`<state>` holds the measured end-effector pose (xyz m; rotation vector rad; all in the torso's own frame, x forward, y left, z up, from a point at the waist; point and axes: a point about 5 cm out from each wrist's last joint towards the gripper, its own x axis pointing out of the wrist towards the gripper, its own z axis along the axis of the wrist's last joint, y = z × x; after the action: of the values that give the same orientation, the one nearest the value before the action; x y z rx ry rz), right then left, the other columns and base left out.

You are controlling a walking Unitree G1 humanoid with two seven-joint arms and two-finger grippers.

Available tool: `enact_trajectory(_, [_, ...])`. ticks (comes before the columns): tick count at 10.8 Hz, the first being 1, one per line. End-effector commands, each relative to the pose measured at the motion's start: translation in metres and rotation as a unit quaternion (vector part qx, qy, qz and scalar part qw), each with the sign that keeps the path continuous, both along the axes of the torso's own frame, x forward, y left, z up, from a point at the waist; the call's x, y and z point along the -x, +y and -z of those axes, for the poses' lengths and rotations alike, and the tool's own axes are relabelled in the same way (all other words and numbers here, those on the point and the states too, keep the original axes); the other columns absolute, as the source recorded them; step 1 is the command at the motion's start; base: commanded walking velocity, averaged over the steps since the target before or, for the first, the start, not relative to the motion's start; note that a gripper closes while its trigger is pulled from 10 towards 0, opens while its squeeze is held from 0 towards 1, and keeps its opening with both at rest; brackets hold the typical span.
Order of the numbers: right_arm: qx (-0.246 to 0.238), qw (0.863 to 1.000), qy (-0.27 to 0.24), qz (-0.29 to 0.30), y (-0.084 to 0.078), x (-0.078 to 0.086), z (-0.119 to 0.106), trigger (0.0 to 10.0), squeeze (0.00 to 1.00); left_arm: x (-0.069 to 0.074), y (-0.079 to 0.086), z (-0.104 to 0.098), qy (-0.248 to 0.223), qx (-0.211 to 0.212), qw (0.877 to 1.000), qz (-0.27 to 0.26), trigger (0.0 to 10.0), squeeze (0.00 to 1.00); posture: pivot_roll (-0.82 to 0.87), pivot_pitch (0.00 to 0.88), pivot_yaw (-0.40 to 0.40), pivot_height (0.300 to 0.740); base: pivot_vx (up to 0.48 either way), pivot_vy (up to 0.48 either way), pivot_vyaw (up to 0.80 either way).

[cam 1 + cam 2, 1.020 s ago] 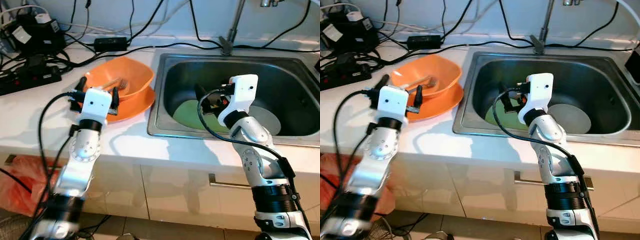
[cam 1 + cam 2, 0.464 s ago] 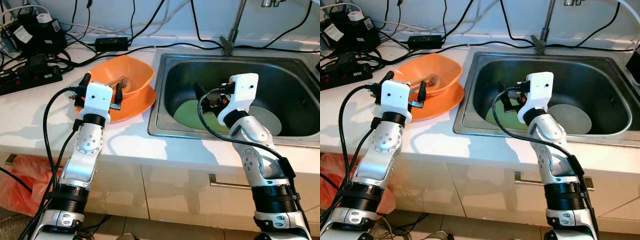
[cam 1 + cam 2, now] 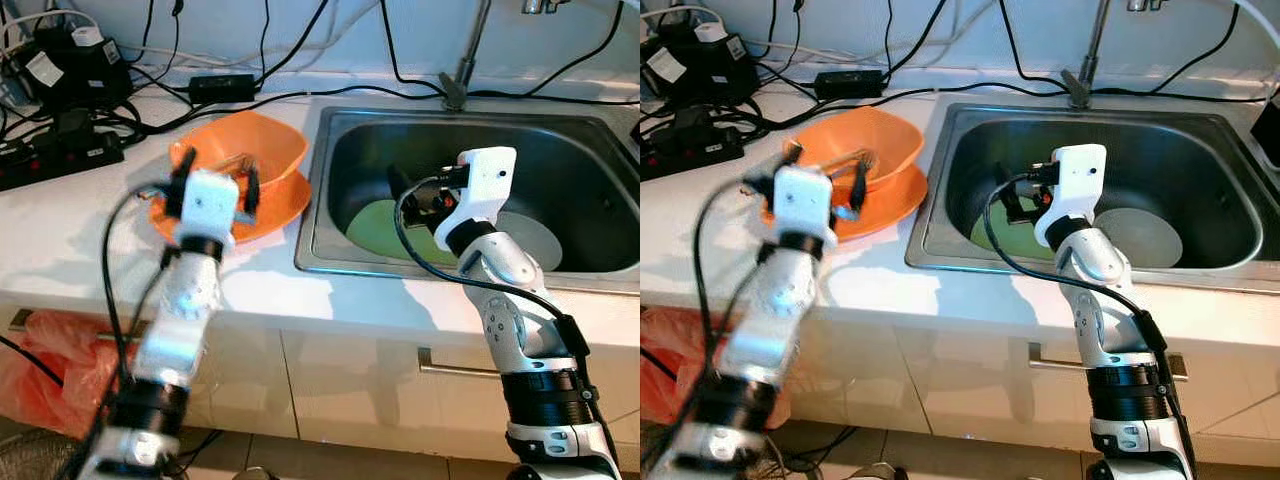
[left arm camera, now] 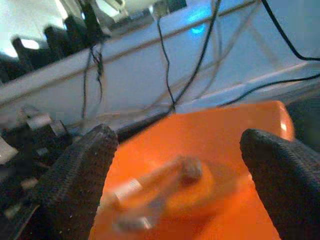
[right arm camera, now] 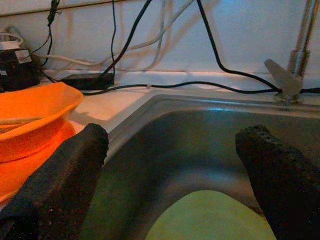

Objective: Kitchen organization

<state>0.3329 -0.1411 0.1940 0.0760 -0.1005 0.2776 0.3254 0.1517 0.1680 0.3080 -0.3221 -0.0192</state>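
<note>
The left gripper (image 4: 175,165) hovers, fingers spread, at the orange bowl (image 3: 262,150) on the counter (image 3: 60,220) — cutlery (image 4: 155,187) lies inside, untouched. In the sink (image 3: 560,140), the right gripper (image 5: 175,165) hangs released above the green plate (image 3: 385,225). Nothing is grasped — the organizing looks barely begun.
</note>
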Motion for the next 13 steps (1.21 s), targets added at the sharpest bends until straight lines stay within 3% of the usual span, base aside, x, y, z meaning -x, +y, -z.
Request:
enact_trajectory(1, [-0.001,1.0,-0.006,0.003,-0.001,0.0,-0.006,10.0,0.0,0.002,-0.001,-0.003,-0.007,0.012,1.0,0.008,10.0,0.0,0.07,0.039,0.036,0.74,0.0,0.0,0.0])
enact_trajectory(4, [-0.001,1.0,-0.008,0.005,-0.002,-0.002,-0.007,10.0,0.0,0.004,0.002,0.002,0.002,0.026,1.0,-0.013,10.0,0.0,0.07,0.035,0.037,0.74,0.0,0.0,0.0])
enact_trajectory(9, [-0.002,1.0,-0.008,0.008,-0.002,-0.001,-0.007,10.0,0.0,-0.008,0.024,0.005,0.011,0.015,0.998,-0.054,10.0,0.0,0.06,0.039,0.037,0.74,0.0,0.0,0.0])
enact_trajectory(10, [-0.002,1.0,-0.008,0.008,-0.002,-0.001,-0.007,10.0,0.0,-0.009,0.024,0.006,0.011,0.015,0.999,-0.049,9.2,0.0,0.06,0.039,0.037,0.74,0.0,0.0,0.0])
enact_trajectory(11, [-0.002,1.0,-0.009,0.008,-0.003,-0.001,-0.007,10.0,0.0,-0.012,0.018,0.006,0.012,0.019,0.999,-0.029,0.0,0.0,0.06,0.041,0.036,0.74,0.0,0.0,0.0])
enact_trajectory(13, [-0.003,1.0,-0.01,0.009,-0.002,-0.002,-0.008,10.0,0.0,-0.016,0.009,0.007,0.016,0.022,1.0,-0.002,0.0,0.0,0.06,0.04,0.041,0.74,0.0,0.0,0.0])
